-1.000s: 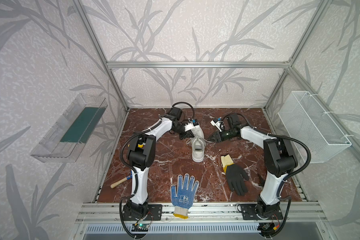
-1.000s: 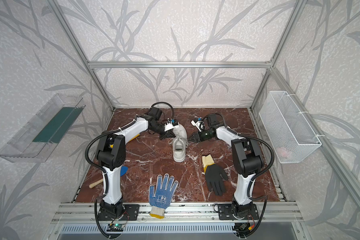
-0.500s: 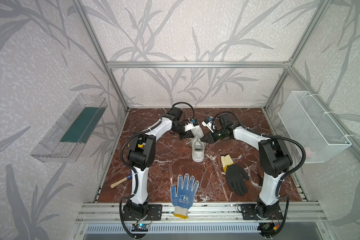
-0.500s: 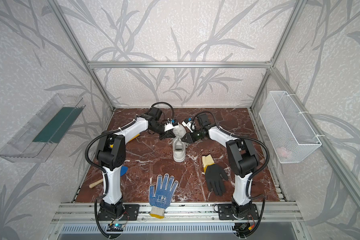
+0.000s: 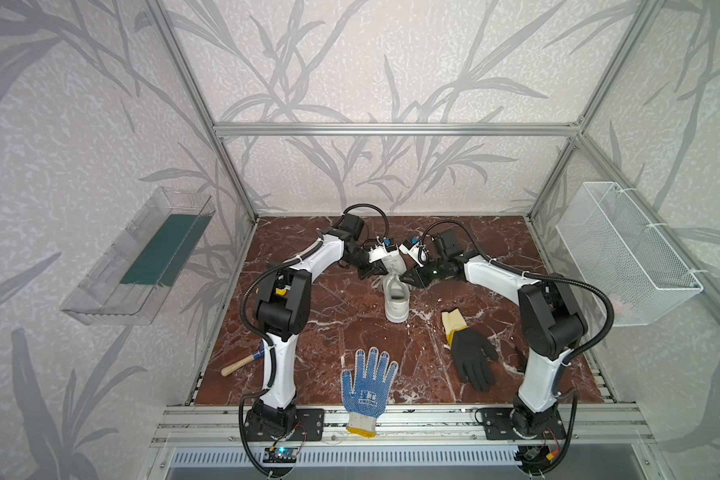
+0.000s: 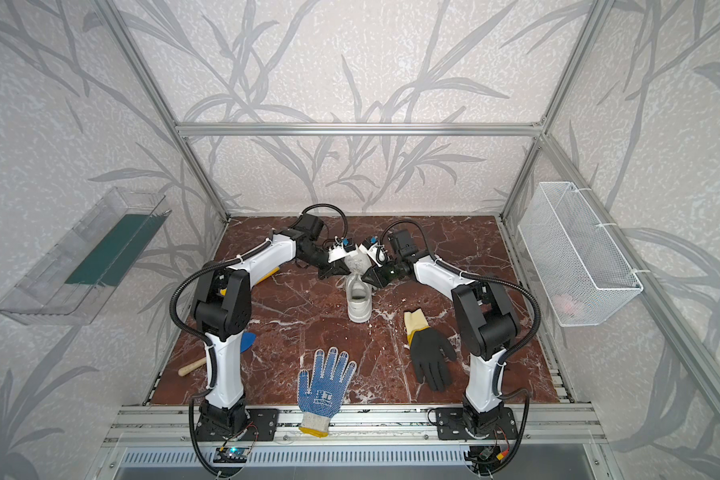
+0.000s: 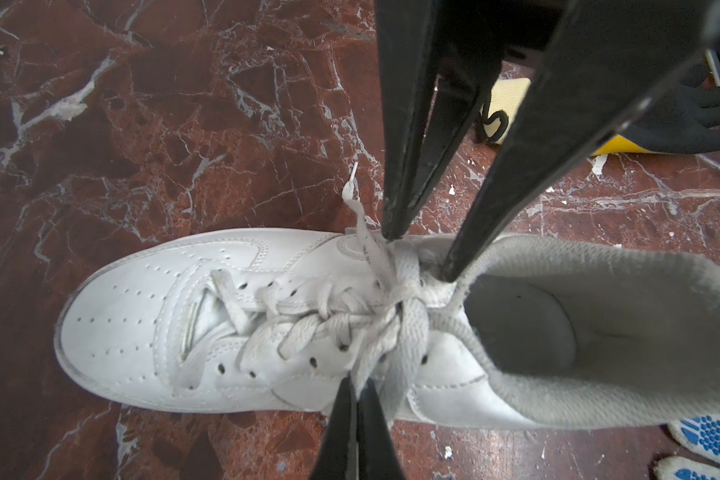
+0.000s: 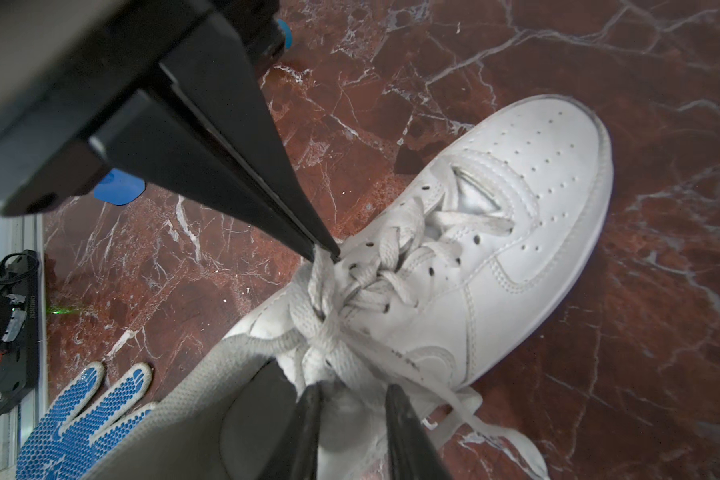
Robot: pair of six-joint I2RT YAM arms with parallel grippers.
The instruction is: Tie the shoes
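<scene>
Left gripper (image 7: 356,394) pinched one white lace (image 7: 391,353) tight; right gripper (image 8: 352,401) straddled another, jaws narrowly apart. White sneaker (image 5: 396,305) lay centred on the marble table (image 5: 308,316) between them, long axis front-to-back, toe toward the back wall (image 5: 391,174).

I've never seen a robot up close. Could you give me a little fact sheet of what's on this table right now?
surface: red-brown marble table
main item: white sneaker, sole down, toe toward the back wall
laces: bunched in a knot near the shoe's opening
left gripper: shut on one of the laces
right gripper: jaws apart, astride the laces beside the knot
also lying there: blue-dotted glove and black glove, both flat, nearer the front
</scene>
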